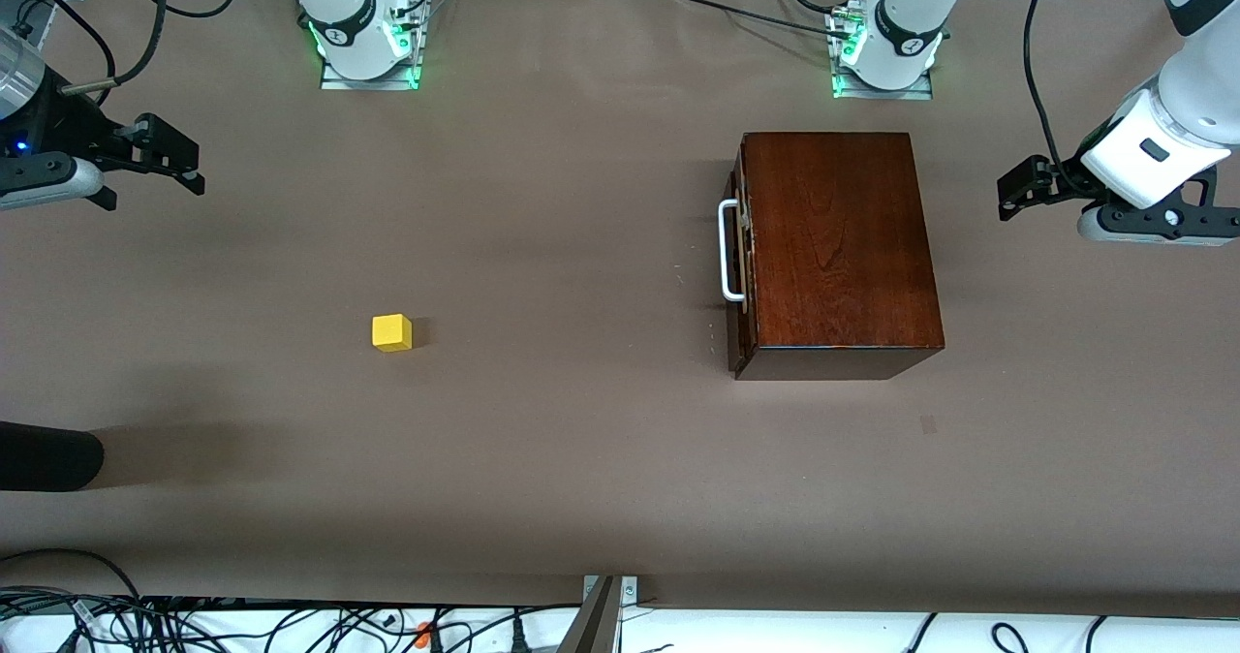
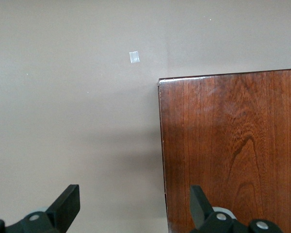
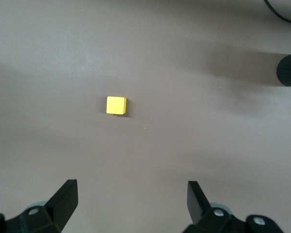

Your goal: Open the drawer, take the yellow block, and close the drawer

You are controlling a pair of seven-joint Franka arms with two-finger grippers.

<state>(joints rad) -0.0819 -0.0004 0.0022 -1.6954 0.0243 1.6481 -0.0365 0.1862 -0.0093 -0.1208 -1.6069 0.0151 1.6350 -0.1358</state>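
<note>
Brown wood makes up the big shiny box [image 1: 838,251] on the table [image 1: 581,440]. Its drawer [image 1: 740,246] is pushed all the way in, and the white handle [image 1: 728,251] sticks out of the drawer front. The yellow block [image 1: 391,332] sits on the bare table, well apart from the box, toward the right arm's end. The left gripper [image 1: 1017,188] hangs in the air beside the box, fingers wide apart and holding nothing. The right gripper [image 1: 179,161] hangs over the table well apart from the box, fingers spread wide too, holding nothing.
</note>
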